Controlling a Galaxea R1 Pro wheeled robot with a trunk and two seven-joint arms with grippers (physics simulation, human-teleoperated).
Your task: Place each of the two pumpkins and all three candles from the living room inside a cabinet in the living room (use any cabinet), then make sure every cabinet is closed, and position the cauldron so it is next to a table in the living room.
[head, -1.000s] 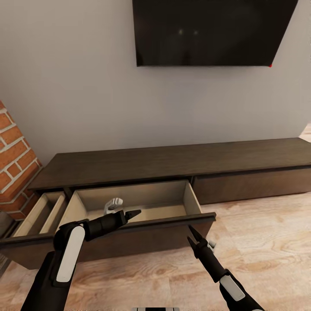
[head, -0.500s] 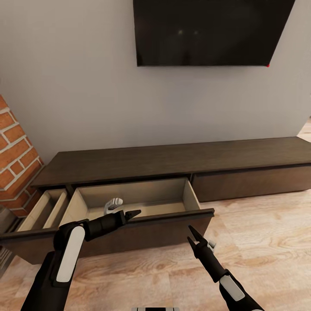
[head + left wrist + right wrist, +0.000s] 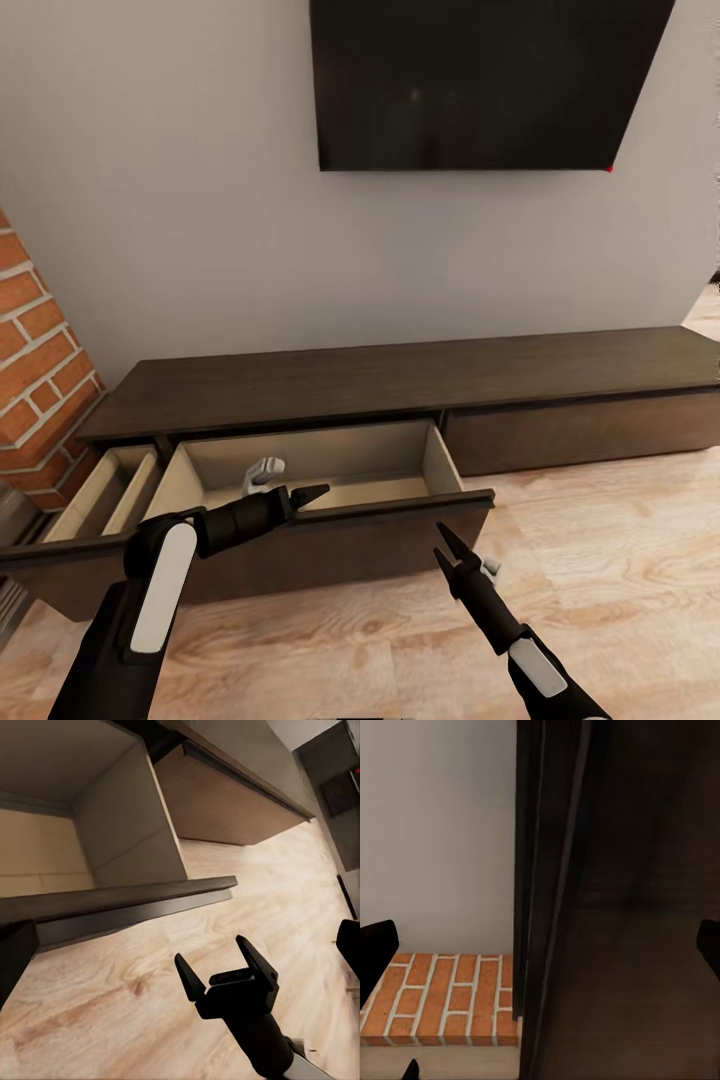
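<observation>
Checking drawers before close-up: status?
Left gripper and right gripper open, empty. Cabinet: two drawers open. No pumpkins or candles seen.

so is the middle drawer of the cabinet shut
No, the middle drawer of the cabinet is pulled out, its beige inside showing.

The cabinet [image 3: 400, 375] is seen standing on the wooden floor [image 3: 600, 560] against the wall, below the television [image 3: 480, 80]. Two of its drawers are pulled out; in the wider drawer [image 3: 330, 470] no object is seen.
</observation>
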